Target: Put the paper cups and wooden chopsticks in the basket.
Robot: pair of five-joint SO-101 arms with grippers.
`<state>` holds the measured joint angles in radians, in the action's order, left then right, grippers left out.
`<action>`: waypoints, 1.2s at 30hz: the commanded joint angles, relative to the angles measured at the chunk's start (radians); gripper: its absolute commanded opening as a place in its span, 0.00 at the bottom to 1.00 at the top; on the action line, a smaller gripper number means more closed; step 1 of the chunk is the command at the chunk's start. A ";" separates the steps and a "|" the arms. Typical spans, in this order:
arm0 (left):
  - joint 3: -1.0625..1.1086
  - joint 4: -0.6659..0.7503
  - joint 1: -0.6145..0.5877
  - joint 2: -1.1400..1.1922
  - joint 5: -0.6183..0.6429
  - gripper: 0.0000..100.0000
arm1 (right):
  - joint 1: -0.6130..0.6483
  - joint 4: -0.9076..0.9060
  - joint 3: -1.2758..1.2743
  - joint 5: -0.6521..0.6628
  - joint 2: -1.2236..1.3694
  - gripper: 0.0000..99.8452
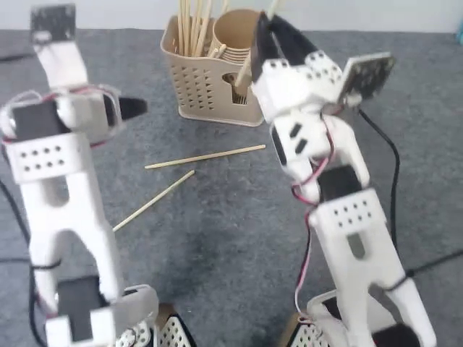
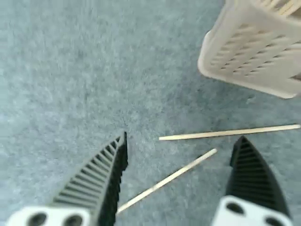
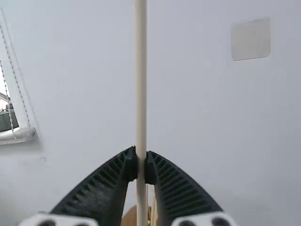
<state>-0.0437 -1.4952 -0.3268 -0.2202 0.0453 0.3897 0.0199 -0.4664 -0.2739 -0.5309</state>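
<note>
A beige perforated basket [image 1: 210, 90] at the back of the grey carpet holds several upright wooden chopsticks [image 1: 192, 25] and stacked paper cups [image 1: 235, 36]. Two chopsticks lie flat in front of it: one [image 1: 206, 157] almost level, one [image 1: 153, 200] slanting towards the left arm. My right gripper [image 3: 140, 162] is shut on a chopstick [image 3: 140, 70] and hangs over the basket's right side [image 1: 264, 36]. My left gripper [image 2: 181, 150] stands open above the carpet, with the two loose chopsticks [image 2: 230, 133] [image 2: 167, 179] lying between its fingers and the basket [image 2: 254, 52] beyond.
Grey carpet [image 1: 217, 238] covers the table, with free room in front of the loose chopsticks. A white wall [image 3: 225, 117] stands behind the basket. Both arm bases [image 1: 94, 318] [image 1: 362, 318] sit at the near edge, with black cables [image 1: 394, 181] on the right.
</note>
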 commanded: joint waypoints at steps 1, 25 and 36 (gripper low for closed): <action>0.348 0.236 -0.014 -0.172 -0.011 0.33 | -0.001 0.030 0.186 -0.028 0.091 0.01; 1.136 0.922 -0.011 -0.489 -0.005 0.33 | 0.096 0.018 1.123 0.110 1.032 0.04; 1.158 0.961 -0.011 -0.488 -0.005 0.33 | 0.084 -0.208 1.333 0.109 1.099 0.21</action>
<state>1.1070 -0.5823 -0.3330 -0.6759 0.0453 0.4741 -0.1381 0.7841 -0.1849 0.6168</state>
